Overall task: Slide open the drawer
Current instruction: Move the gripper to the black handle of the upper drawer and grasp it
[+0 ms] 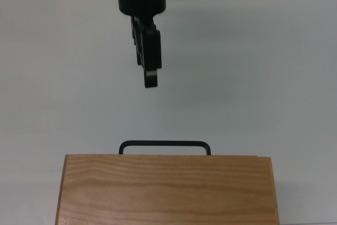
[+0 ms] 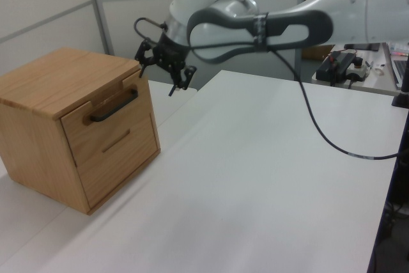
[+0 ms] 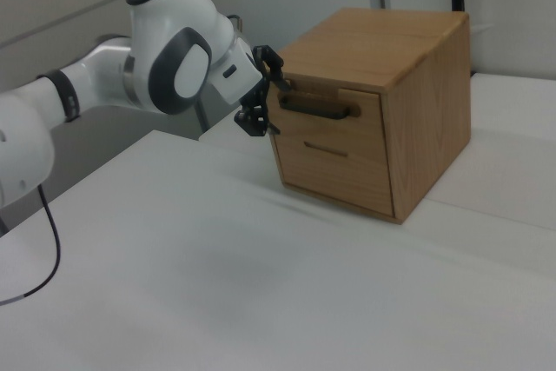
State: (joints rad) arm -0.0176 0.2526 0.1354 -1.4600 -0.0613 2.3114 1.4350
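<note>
The drawer (image 2: 128, 112) is the upper front panel of a light wooden cabinet (image 2: 61, 81) and sits flush, with a thin black bar handle (image 2: 114, 107). From above only the handle (image 1: 164, 143) shows, past the cabinet top (image 1: 168, 191). In the right view the drawer (image 3: 369, 117) and its handle (image 3: 317, 109) face the arm. My gripper (image 2: 158, 78) hangs open in the air in front of the drawer, above handle height, and touches nothing. In the top view the gripper (image 1: 151, 81) is edge-on, well short of the handle. The right view puts the gripper (image 3: 271, 100) beside the handle's end.
A second drawer front (image 2: 118, 151) with a groove sits below the first. The cabinet stands on a white table (image 2: 268, 177). A black cable (image 2: 319, 139) loops from the arm over the table. A desk with devices (image 2: 342, 65) stands behind, at the left view's right.
</note>
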